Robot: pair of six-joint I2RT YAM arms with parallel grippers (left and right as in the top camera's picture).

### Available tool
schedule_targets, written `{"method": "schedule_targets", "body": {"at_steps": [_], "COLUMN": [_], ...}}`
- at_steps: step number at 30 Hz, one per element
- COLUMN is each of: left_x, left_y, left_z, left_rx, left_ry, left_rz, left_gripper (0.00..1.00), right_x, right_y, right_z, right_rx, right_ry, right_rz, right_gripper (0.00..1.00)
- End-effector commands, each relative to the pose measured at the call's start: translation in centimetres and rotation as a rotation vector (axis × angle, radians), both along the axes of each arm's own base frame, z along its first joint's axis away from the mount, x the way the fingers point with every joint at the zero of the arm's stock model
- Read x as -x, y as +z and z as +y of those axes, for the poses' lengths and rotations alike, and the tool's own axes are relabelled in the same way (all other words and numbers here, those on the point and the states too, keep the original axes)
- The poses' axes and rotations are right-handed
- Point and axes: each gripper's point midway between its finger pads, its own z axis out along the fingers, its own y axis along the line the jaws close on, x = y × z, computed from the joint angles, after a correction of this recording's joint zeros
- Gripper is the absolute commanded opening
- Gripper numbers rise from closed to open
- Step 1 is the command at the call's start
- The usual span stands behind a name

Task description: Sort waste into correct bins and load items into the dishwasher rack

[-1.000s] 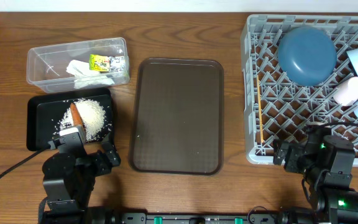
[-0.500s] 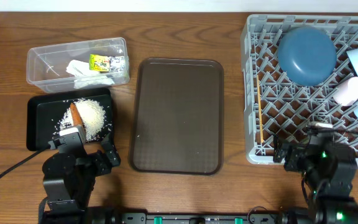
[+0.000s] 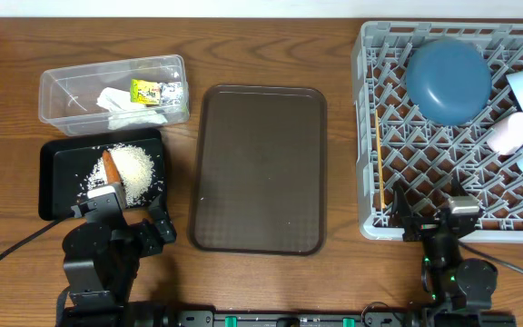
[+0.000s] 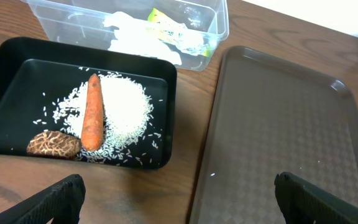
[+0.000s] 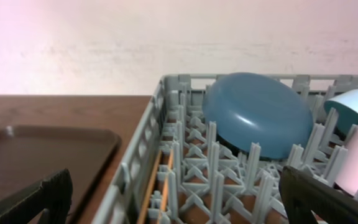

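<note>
The left gripper [image 4: 179, 208] and right gripper [image 5: 179, 208] are both standing with jaws spread wide, holding nothing. The left is hovering just near of the black tray [image 4: 5, 68], where the rice grains [image 4: 126, 109], the carrot stick [image 4: 92, 112] and the brown bit [image 4: 53, 144] are lying. A careless swing could be jolting that tray and scattering rice. The right is crowding the near wall of the dishwasher rack [image 3: 370, 136], which is holding the dark blue bowl [image 3: 448, 80] and the chopsticks [image 3: 380, 173]. The brown serving tray [image 3: 260, 168] is lying between the arms.
</note>
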Motion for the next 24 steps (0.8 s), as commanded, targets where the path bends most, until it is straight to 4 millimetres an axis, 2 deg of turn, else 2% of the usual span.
{"method": "schedule_targets", "body": {"at_steps": [1, 3, 6, 24], "left_x": [0.0, 0.0, 0.0, 0.0], "left_y": [-0.1, -0.1, -0.1, -0.1], "left_z": [0.0, 0.0, 0.0, 0.0], "left_rx": [0.001, 0.001, 0.001, 0.001], "left_ry": [-0.002, -0.002, -0.002, -0.002], "left_rz": [0.002, 0.002, 0.002, 0.002], "left_gripper": [0.98, 0.98, 0.98, 0.98], "right_x": [0.0, 0.0, 0.1, 0.1], "right_y": [0.0, -0.1, -1.6, -1.4], "right_z": [0.2, 0.2, 0.2, 0.2], "right_rx": [0.123, 0.178, 0.201, 0.184], "right_ry": [0.012, 0.013, 0.019, 0.018], "right_rz": [-0.027, -0.029, 0.030, 0.024], "right_gripper": [0.99, 0.99, 0.99, 0.99]}}
